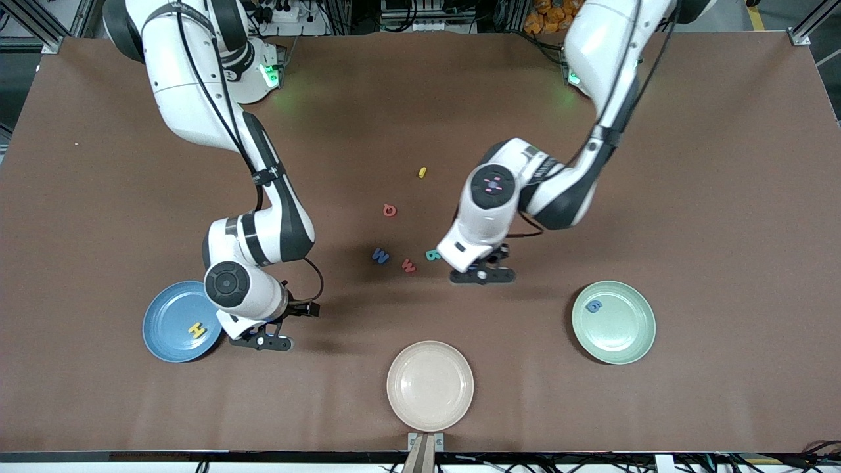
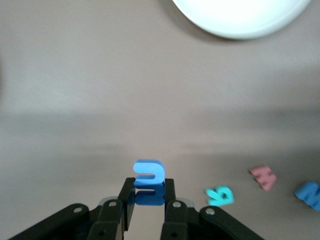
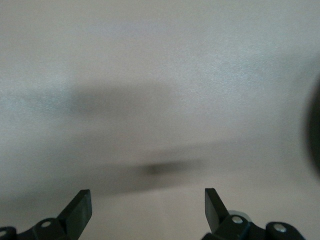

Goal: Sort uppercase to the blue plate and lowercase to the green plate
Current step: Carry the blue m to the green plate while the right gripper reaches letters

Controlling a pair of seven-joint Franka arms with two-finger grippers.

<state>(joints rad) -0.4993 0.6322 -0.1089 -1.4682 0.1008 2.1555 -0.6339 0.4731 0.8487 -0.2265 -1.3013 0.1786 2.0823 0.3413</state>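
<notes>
My left gripper (image 1: 483, 274) (image 2: 149, 186) is low over the table beside the teal R (image 1: 432, 255) (image 2: 220, 195), shut on a small blue lowercase letter (image 2: 149, 172). Close by lie the red w (image 1: 409, 265) (image 2: 263, 176) and blue M (image 1: 380, 255) (image 2: 310, 194). Farther from the camera lie the red Q (image 1: 389, 210) and a tiny yellow letter (image 1: 422, 172). The blue plate (image 1: 161, 328) holds the yellow H (image 1: 196, 329). The green plate (image 1: 624, 335) holds the blue g (image 1: 594, 306). My right gripper (image 1: 261, 340) (image 3: 148, 197) stands open and holds nothing, beside the blue plate.
A beige plate (image 1: 430, 401) (image 2: 240, 20) with nothing on it sits near the table's front edge, between the other two plates. Brown tabletop lies bare round the plates and toward both ends.
</notes>
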